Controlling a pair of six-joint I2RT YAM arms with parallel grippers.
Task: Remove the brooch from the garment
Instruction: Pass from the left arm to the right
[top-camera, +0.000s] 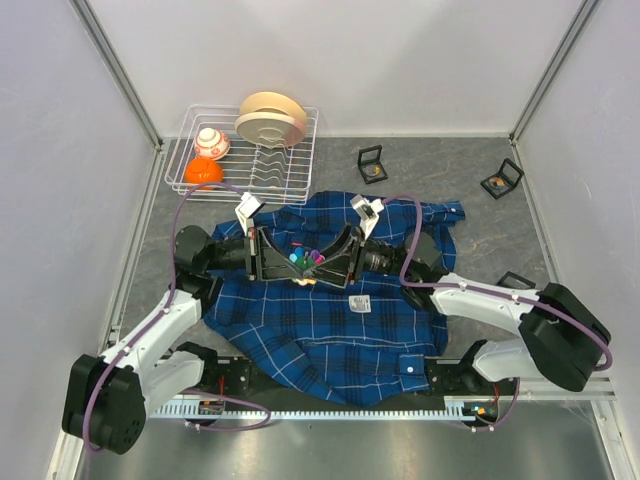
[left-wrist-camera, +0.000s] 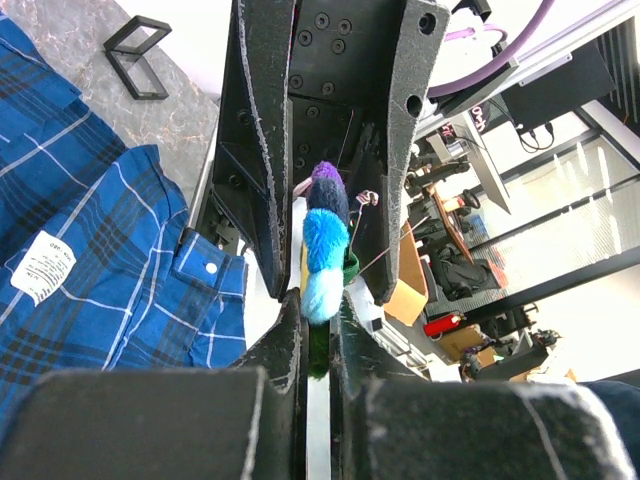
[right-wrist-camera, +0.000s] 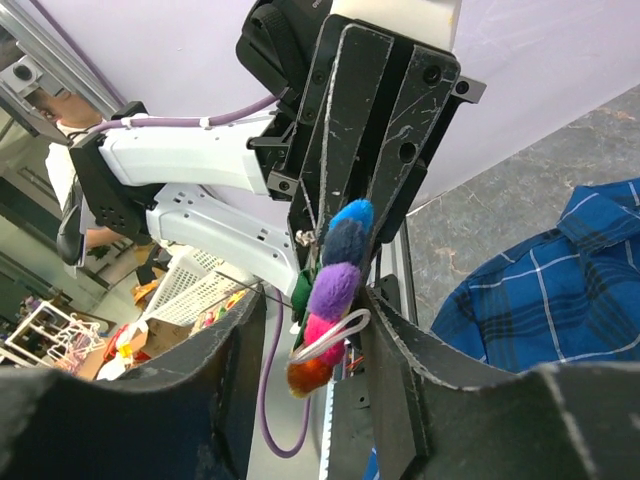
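Observation:
The brooch (top-camera: 306, 260), a row of coloured pom-poms, hangs in the air over the garment (top-camera: 320, 320), a dark-blue plaid shirt spread on the table. My left gripper (top-camera: 288, 262) is shut on the brooch's light-blue and green end (left-wrist-camera: 325, 250), its fingers (left-wrist-camera: 285, 330) pressed together. From the other side, my right gripper (top-camera: 328, 262) stands open around the orange and pink end (right-wrist-camera: 335, 290). Its right finger (right-wrist-camera: 400, 340) is close against the pom-poms; its left finger (right-wrist-camera: 235, 340) stands clear of them. The shirt (left-wrist-camera: 90, 240) (right-wrist-camera: 560, 290) lies below both.
A white wire rack (top-camera: 245, 150) at the back left holds plates, an upturned patterned bowl and an orange piece. Two small black open boxes (top-camera: 372, 165) (top-camera: 502, 180) sit on the grey table behind the shirt. Enclosure walls stand on both sides.

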